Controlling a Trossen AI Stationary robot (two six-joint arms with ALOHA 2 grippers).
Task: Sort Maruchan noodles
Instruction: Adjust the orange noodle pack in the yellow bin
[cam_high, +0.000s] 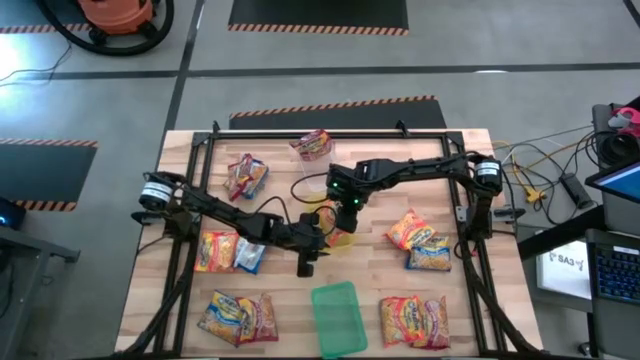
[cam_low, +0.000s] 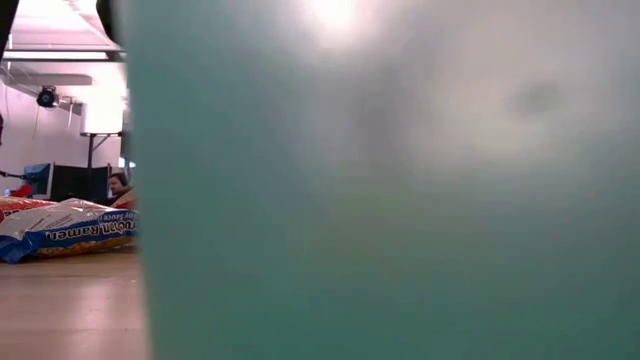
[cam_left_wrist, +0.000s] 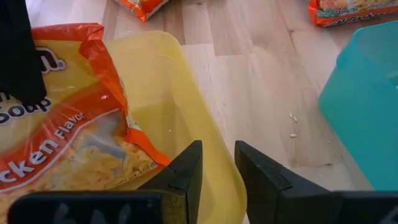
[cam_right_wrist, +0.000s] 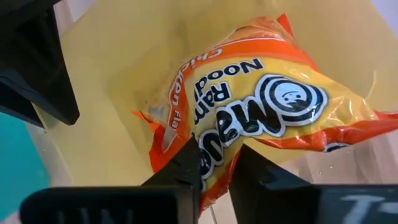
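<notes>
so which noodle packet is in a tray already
The orange chicken packet, held in the right claw. It lies partly in the yellow tray at the table's middle; a maroon packet is in the clear bin at the far edge, and the other packets lie on bare wood.

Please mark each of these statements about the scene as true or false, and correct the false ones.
1. The orange chicken ramen packet lies partly inside the yellow tray. True.
2. The green tray holds three packets. False: no packet shows in it in the high view.
3. The right gripper has its jaws closed on the orange chicken ramen packet. True.
4. The left gripper holds a blue packet. False: its jaws pinch the rim of the yellow tray.
</notes>
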